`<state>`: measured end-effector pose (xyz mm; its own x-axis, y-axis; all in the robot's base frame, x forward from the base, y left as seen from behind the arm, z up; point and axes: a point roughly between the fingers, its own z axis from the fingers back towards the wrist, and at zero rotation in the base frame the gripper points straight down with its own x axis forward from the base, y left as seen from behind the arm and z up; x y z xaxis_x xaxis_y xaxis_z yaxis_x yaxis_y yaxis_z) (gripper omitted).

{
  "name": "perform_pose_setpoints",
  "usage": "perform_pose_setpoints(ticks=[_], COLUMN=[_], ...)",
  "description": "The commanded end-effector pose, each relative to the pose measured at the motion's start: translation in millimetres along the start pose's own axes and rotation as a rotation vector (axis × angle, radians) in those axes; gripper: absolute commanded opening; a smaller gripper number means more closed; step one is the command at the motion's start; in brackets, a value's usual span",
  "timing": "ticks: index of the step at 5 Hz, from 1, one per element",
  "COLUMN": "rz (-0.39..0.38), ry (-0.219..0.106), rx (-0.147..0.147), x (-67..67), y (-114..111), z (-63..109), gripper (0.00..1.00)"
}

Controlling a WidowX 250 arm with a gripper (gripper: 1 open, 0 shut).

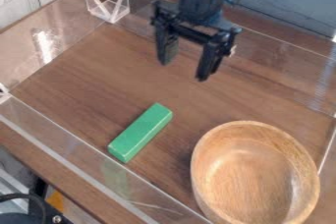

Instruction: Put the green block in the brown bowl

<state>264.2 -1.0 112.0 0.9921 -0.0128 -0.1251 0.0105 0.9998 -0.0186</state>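
Green block (140, 133) on the table (92, 76) beside the brown bowl (254, 174), gripper (187, 61) above, fingers apart

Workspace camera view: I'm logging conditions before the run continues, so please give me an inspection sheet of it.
Surface: brown wood-look tabletop, clear low walls along its edges
Green block: lying flat on the tabletop, left of the bowl in the picture, not in it
Brown bowl: upright, nothing seen inside
Clutter: clear angular bracket-like piece at the upper left corner
Claw: open, above the tabletop, nothing seen between its fingers; slightly blurred
Cables: possibly a dark one at the lower left; too little shows to be sure
Surroundings: pale and bluish areas beyond the walls, not identifiable
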Motion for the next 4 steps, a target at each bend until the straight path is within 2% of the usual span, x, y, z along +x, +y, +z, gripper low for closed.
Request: perform_pose_setpoints(ticks=[1, 2, 3, 4], rz=[-0.005, -0.022, -0.029, -0.032], ry=[-0.051, -0.054, -0.083, -0.108], rx=[-0.010, -0.014, -0.016, -0.019], x=[-19.7, -41.1, -57.7, -65.5], y=[5, 12, 23, 26], z=[1.3, -13.8, -30.5, -45.9], gripper=[1.00, 1.00, 1.00, 1.00])
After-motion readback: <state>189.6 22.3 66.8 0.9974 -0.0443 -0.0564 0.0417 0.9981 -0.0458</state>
